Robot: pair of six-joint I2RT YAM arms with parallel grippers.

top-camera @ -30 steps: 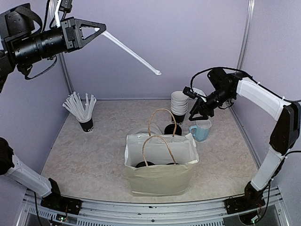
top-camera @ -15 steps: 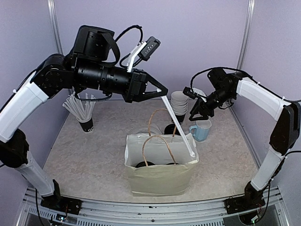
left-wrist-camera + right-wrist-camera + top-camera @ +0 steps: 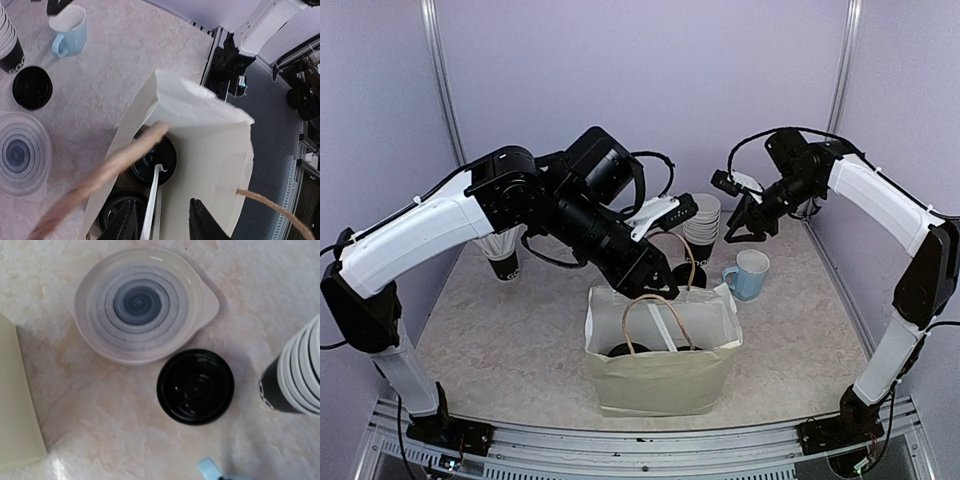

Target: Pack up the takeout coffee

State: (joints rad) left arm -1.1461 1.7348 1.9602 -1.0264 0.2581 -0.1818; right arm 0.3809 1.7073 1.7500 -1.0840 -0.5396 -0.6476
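Left gripper [image 3: 164, 210] hangs over the paper bag [image 3: 660, 375], jaws parted, with a white stick [image 3: 157, 182] loose between them. Right gripper [image 3: 745, 225]: grip cannot be told. 2 lidded coffees [image 3: 145, 170] sit bagged. 1 takeout coffee [image 3: 195, 386] stands unpacked just far of the bag on the marbled table [image 3: 500, 330]. Lilac walls [image 3: 570, 80] enclose the cell.

Two cups [image 3: 167, 150] sit in the bag [image 3: 660, 385]. Behind the bag stands the takeout coffee [image 3: 195, 386], with the mug [image 3: 748, 275] on its right.
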